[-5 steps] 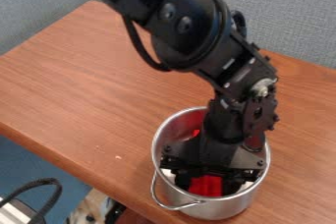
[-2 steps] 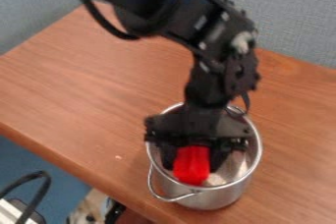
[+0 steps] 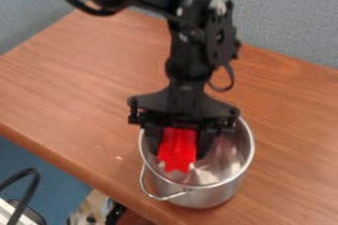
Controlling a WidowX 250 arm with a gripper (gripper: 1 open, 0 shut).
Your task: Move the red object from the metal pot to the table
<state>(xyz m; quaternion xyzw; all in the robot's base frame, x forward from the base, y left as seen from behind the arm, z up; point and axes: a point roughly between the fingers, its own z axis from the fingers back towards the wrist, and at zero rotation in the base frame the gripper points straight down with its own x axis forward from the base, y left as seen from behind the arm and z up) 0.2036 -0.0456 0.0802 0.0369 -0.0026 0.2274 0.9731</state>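
Reddish-brown wood grain covered the table [image 3: 66,81], which ran from the upper right down toward the near left, where its rounded edge dropped off to a dim floor. Behind it, at the far side, stood a pale blue-grey wall. A dark cable [image 3: 16,191] curled in the lower left corner, below the table edge.

Near the table's front edge sat the metal pot [image 3: 224,175], shiny and cylindrical, with a rolled rim and a thin wire handle hanging down its near side. Its inside wall on the right caught the light.

The black robot arm [image 3: 199,32] came in from the top of the picture and pointed straight down over the pot. At its lower end the gripper [image 3: 181,142] hung at about the height of the pot's rim, over the left part of the opening. Its jaws were pinched on the red object [image 3: 179,152], a bright red block that stood nearly upright between them, tilted slightly. The top of the block was hidden by the gripper body; its lower end reached down inside the pot, just below the rim line. Whether that lower end touched the pot's floor or wall could not be told from this view. The block was not on the table.
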